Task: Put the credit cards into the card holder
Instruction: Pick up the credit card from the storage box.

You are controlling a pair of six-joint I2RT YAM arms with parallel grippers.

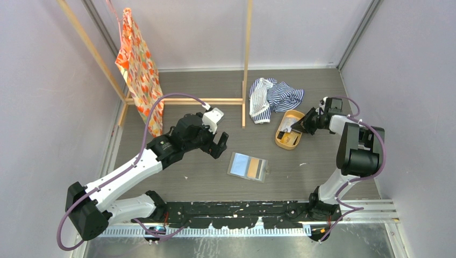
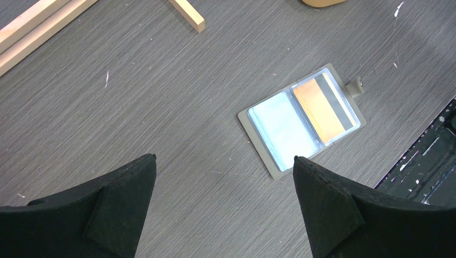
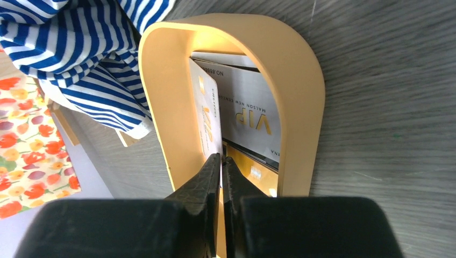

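The card holder [image 1: 248, 167] [image 2: 301, 121] lies open and flat on the table, its clear sleeves showing a pale blue card and an orange one with a dark stripe. My left gripper [image 1: 219, 145] [image 2: 224, 158] hovers open just left of it, holding nothing. My right gripper [image 1: 299, 124] [image 3: 221, 157] reaches into the orange-tan tray [image 1: 282, 141] [image 3: 301, 80] and is shut on the edge of a whitish credit card [image 3: 207, 115] that stands on its edge. More credit cards lie in the tray: a pale VIP card [image 3: 253, 107] and a gold one [image 3: 253, 172].
A blue-striped cloth [image 1: 274, 97] [image 3: 80, 48] is bunched behind the tray. A wooden frame [image 1: 244, 59] stands at the back, with a floral bag [image 1: 140, 64] hanging at the left. Walls close in on both sides.
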